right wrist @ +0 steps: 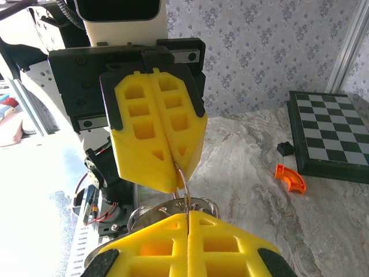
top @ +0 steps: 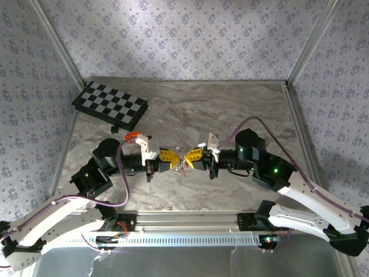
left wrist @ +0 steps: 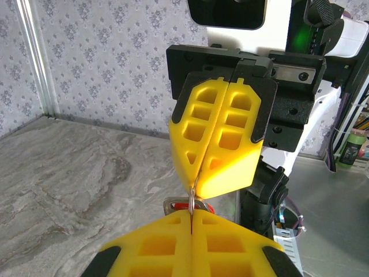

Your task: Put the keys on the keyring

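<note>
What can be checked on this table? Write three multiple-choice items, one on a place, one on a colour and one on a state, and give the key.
1. Where does the chessboard lie?
A) at the far left corner of the table
B) at the near right edge
C) between the arms' bases

2. What colour are the fingers of the left gripper and the right gripper?
A) blue
B) white
C) yellow

3. How do the jaws stand?
A) both wide open
B) both shut, pinching a silvery wire loop
C) left open, right shut

Key:
1 A: in the top view the board sits by the far left wall.
2 C: both wrist views show yellow fingers.
3 B: each pair of fingers meets, with wire at the tips.
</note>
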{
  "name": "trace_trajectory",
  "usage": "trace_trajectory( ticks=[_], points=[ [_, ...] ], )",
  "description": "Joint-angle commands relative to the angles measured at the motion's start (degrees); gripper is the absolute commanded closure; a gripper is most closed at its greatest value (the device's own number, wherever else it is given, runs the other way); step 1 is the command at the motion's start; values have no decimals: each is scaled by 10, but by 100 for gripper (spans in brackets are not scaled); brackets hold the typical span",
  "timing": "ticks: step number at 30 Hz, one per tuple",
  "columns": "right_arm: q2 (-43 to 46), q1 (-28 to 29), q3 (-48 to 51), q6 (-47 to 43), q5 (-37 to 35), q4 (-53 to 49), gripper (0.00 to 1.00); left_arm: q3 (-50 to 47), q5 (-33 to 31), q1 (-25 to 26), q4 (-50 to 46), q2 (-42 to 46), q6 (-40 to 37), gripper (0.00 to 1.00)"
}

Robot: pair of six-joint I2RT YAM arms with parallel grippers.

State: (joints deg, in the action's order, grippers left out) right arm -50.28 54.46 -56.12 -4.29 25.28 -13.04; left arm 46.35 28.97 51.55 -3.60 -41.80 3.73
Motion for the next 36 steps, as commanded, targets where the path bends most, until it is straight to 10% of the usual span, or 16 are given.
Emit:
trace_trajectory(
  ticks=[1,36],
  points=[
    [5,-3,1,6,-4,21,100,14,13,5,28,1,6,100],
    [-4,5,1,10,17,31,100,20,8,5,19,-12,-3,100]
  ],
)
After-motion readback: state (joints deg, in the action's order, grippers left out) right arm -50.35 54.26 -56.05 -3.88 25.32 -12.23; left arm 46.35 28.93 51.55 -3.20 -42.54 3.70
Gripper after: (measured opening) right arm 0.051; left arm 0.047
